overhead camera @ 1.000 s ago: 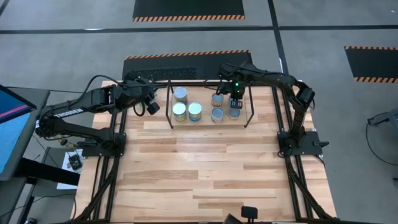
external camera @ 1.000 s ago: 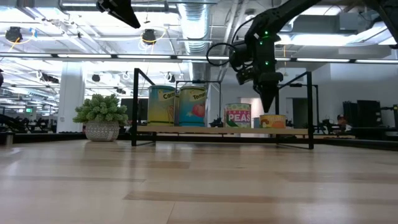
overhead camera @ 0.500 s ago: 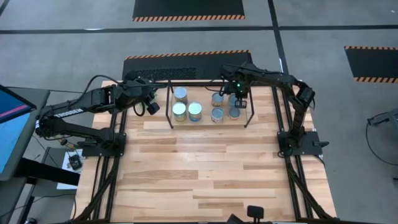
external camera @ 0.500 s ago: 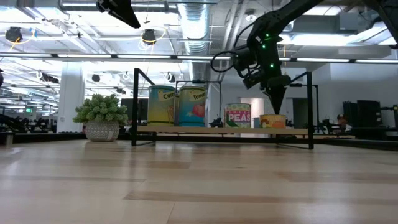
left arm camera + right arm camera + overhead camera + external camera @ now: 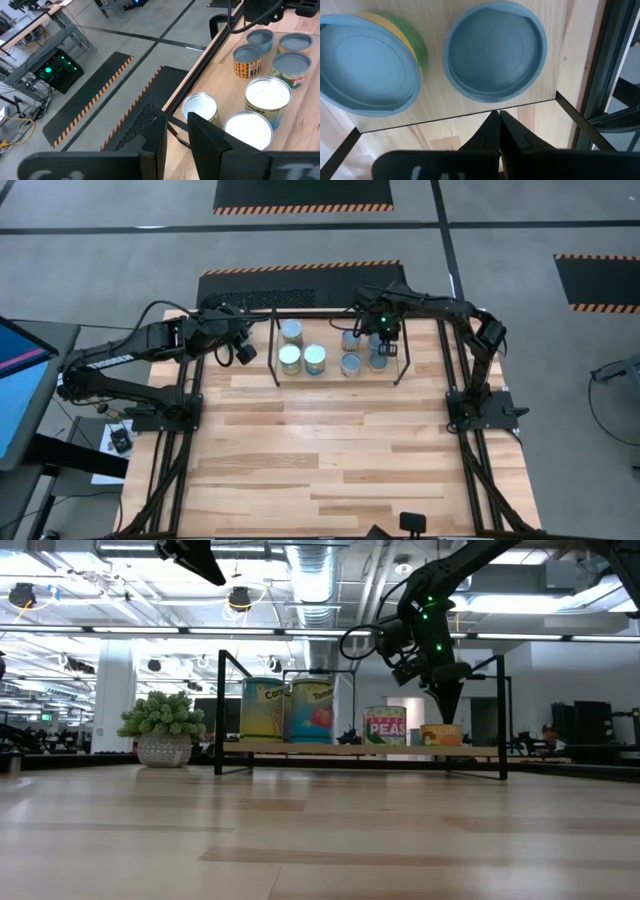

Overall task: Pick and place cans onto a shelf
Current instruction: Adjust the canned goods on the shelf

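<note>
Several cans (image 5: 314,358) with round silver or bluish tops stand upright on the shelf (image 5: 330,374), a low black-railed rack with a light wood board (image 5: 300,747) at the table's far middle. My right gripper (image 5: 447,712) is shut and points steeply down, just above a low orange-labelled can (image 5: 441,734) at the shelf's right end. In the right wrist view the shut fingertips (image 5: 497,120) hang over the board's edge beside a blue-topped can (image 5: 495,50); nothing is between them. My left gripper (image 5: 245,352) waits left of the shelf, its fingers (image 5: 177,134) a little apart and empty.
A spiky green potted plant (image 5: 165,730) stands left of the shelf in the low view. The shelf's black rails (image 5: 600,75) and legs (image 5: 503,715) stand close around my right gripper. A black frame (image 5: 468,450) edges the table; bare wood (image 5: 330,450) lies near of the shelf.
My right gripper has tipped, and its shut fingertips have swung a little toward the table's right edge above the low can. It has stayed shut. The cans stand as before.
</note>
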